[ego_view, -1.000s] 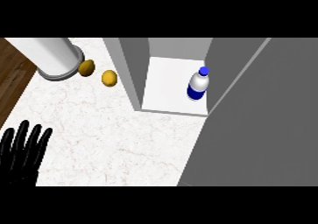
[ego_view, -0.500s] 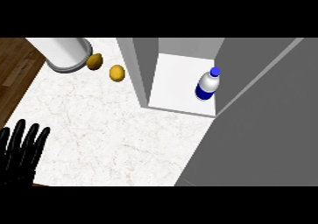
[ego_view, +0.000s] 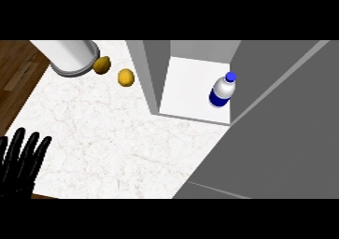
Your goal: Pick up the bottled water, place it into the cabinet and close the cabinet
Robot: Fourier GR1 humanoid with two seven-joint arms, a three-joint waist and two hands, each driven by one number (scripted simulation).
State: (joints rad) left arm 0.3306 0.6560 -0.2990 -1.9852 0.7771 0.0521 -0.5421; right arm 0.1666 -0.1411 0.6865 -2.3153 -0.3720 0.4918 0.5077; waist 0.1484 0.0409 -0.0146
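White marble tabletop [ego_view: 116, 140] is carrying the open cabinet [ego_view: 192, 100]; bottled water [ego_view: 222, 91] is already standing inside, the door [ego_view: 282, 135] is awaiting closing, and the left robot hand [ego_view: 20, 161] is resting with fingers straight, grasping nothing

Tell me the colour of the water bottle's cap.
Blue; the bottled water shows it best in the head view, standing inside the cabinet.

On a white marbled counter [ego_view: 109, 140] with dark wood floor [ego_view: 17, 70] past its left edge: a white cylindrical container [ego_view: 70, 55] at the far left corner, cut off above, perhaps a canister, and two small yellow-brown rounded items [ego_view: 102, 65] [ego_view: 125, 77] just right of it.
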